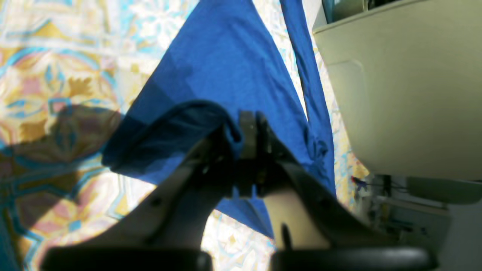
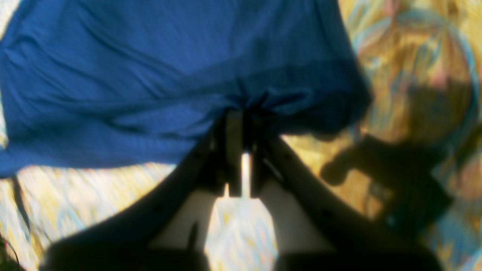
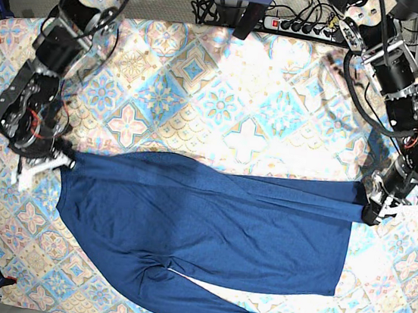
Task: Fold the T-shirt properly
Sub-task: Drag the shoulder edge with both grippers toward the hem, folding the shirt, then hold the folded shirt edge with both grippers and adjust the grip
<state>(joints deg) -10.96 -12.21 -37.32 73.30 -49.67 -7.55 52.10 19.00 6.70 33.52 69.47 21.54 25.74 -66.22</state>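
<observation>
T-shirt fabric is soft, thin and light; it sags between the fingers onto the bench. Left gripper and right gripper are each clamped on opposite edges; grip hems or corners.

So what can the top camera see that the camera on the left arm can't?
Only the base view shows the whole shirt stretched across the tablecloth, both arms at once, with the right gripper pinching one end, and the loose sleeve along the bottom. Only the left wrist view shows, up close, the left gripper with its jaws shut on a bunched fold, and a pale casing beside it. Both show the blue shirt, the patterned tablecloth and the left gripper holding the fabric.
</observation>
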